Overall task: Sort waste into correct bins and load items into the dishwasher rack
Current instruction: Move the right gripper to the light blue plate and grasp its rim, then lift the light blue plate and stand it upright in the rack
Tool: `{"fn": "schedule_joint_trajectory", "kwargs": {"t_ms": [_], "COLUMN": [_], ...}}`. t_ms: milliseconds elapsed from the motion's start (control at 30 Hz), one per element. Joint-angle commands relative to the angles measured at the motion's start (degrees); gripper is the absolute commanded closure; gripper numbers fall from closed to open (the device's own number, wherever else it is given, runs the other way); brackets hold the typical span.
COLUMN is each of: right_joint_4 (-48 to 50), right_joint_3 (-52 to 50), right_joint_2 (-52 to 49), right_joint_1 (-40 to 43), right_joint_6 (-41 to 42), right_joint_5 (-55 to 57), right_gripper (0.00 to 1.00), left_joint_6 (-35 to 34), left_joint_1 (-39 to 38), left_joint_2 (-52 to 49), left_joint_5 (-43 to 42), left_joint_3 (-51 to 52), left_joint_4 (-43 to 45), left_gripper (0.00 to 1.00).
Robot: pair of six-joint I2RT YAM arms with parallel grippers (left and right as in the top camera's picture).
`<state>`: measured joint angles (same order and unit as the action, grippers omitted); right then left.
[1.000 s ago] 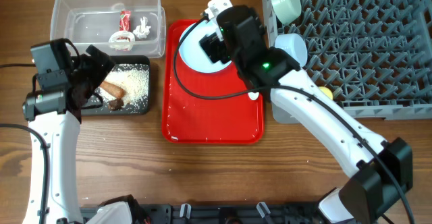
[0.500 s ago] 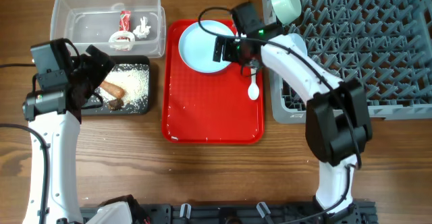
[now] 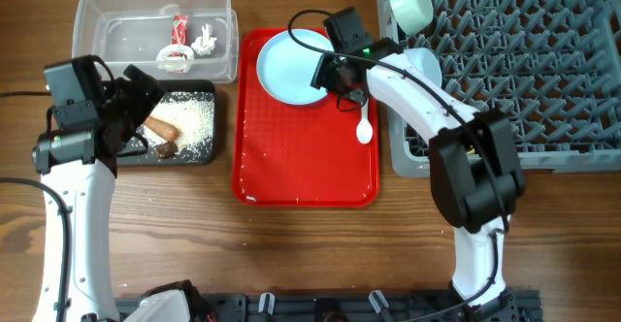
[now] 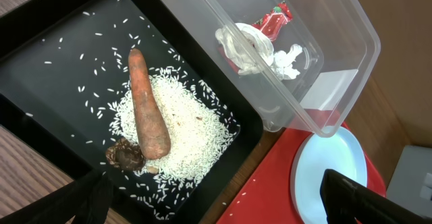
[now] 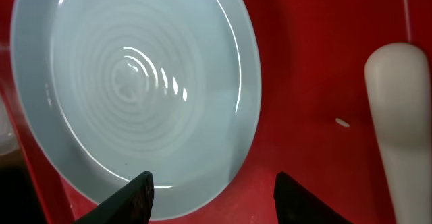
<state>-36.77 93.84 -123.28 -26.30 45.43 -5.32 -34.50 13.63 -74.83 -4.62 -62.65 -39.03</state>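
A pale blue plate (image 3: 288, 66) lies at the back of the red tray (image 3: 301, 157), with a white spoon (image 3: 365, 126) to its right. My right gripper (image 3: 335, 78) hovers low over the plate's right rim, open; in the right wrist view its fingertips (image 5: 143, 187) straddle the plate (image 5: 135, 89) edge, with the spoon (image 5: 400, 89) at the right. My left gripper (image 3: 136, 109) hangs open above the black tray (image 3: 199, 149) holding rice (image 4: 182, 126), a carrot (image 4: 147, 106) and a dark lump (image 4: 125, 156). A light green cup (image 3: 411, 5) and a pale blue cup (image 3: 423, 62) sit in the grey dishwasher rack (image 3: 524, 70).
A clear plastic bin (image 3: 155, 31) at the back left holds a red wrapper (image 4: 271, 18) and crumpled white paper (image 4: 250, 45). Rice grains are scattered on the red tray. The rack fills the back right; bare wooden table runs along the front.
My right arm came down from high above the plate to its right rim, uncovering more of the plate and spoon. The left arm has stayed still.
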Motion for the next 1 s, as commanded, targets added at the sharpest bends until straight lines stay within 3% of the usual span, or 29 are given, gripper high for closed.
{"fn": "schedule_joint_trajectory", "kwargs": {"t_ms": [0,100,300,467,700,800,933,967], "right_joint_4": [0.9,0.2,-1.2,-3.4,-3.3,-3.9,-2.2,-2.3], "right_joint_3": [-0.5,-0.5,-0.5,0.2,1.6,1.6,1.6,1.6], "right_joint_2": [-5.1,-5.2,-5.2,-5.1,5.7,14.9,24.3,26.0], "right_joint_1": [0.1,0.7,0.7,0.9,1.9,2.0,2.0,2.0], "right_joint_6": [4.7,5.6,5.7,4.5,-13.6,-21.8,-27.4,-29.0], "right_joint_5": [-3.5,-3.7,-5.1,-7.2,-7.5,2.6,25.2,35.1], "right_gripper": [0.43,0.48,0.96,0.96,0.96,0.96,0.96,0.96], "left_joint_6": [1.3,1.3,1.3,1.3,1.3,1.3,1.3,1.3], "left_joint_1": [0.0,0.0,0.0,0.0,0.0,0.0,0.0,0.0], "left_joint_2": [0.0,0.0,0.0,0.0,0.0,0.0,0.0,0.0], "left_joint_5": [-0.5,-0.5,-0.5,-0.5,-0.5,-0.5,-0.5,-0.5], "left_joint_3": [0.0,0.0,0.0,0.0,0.0,0.0,0.0,0.0], "left_joint_4": [0.2,0.2,0.2,0.2,0.2,0.2,0.2,0.2], "left_gripper": [0.0,0.0,0.0,0.0,0.0,0.0,0.0,0.0]}}
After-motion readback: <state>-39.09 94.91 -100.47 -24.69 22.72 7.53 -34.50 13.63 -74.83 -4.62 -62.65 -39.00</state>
